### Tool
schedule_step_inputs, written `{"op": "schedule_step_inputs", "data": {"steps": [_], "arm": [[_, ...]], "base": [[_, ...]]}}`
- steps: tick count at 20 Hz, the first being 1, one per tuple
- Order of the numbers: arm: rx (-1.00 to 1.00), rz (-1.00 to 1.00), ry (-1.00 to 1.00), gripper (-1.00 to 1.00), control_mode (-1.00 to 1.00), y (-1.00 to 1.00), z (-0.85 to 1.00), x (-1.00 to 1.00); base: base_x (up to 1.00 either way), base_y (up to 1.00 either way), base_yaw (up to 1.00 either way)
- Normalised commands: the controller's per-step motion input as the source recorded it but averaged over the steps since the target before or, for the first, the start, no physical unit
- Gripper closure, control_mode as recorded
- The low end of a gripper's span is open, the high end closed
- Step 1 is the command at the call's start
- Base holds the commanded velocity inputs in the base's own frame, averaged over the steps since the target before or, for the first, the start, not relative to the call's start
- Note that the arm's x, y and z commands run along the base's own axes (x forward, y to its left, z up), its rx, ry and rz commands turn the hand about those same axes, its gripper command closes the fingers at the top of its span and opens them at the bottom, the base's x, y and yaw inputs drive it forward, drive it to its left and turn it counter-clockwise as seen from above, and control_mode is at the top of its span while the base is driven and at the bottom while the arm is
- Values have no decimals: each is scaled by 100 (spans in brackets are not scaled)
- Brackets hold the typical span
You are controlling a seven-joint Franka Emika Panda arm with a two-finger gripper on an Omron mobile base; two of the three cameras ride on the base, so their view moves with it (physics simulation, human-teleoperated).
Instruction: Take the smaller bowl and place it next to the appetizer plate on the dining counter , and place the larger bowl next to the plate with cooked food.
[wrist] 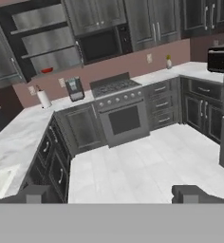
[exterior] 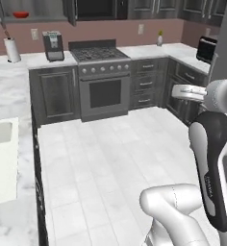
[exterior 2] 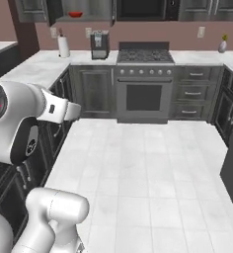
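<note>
Hand view is showing the hand point(wrist: 111, 193) standing wide at the bottom of the frame, its two dark fingertips point(wrist: 189, 193) far apart and holding nothing. The red bowl point(wrist: 47, 70) is sitting on an open shelf point(wrist: 52, 59) at the upper left, above the table point(wrist: 19, 130) and left of the stove point(wrist: 115, 88).

No readable text, label, number or sign was visible. A faint pale marking ran along the dark cover of the robot's arm point(exterior: 210, 158), low and right of the stove point(exterior: 102, 77), too blurred to read.
</note>
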Motion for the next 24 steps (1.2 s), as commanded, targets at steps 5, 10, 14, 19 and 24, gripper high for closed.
{"op": "schedule_step_inputs", "data": {"steps": [5, 10, 14, 19, 24], "arm": [[0, 0, 0, -100, 100, 0, 0, 0], [0, 0, 0, -100, 100, 0, 0, 0], [0, 0, 0, -100, 100, 0, 0, 0], [0, 0, 0, -100, 100, 0, 0, 0], [0, 0, 0, -100, 100, 0, 0, 0]], "base": [[100, 42, 10], [100, 42, 9], [100, 47, 8], [100, 43, 7], [100, 43, 6]]}}
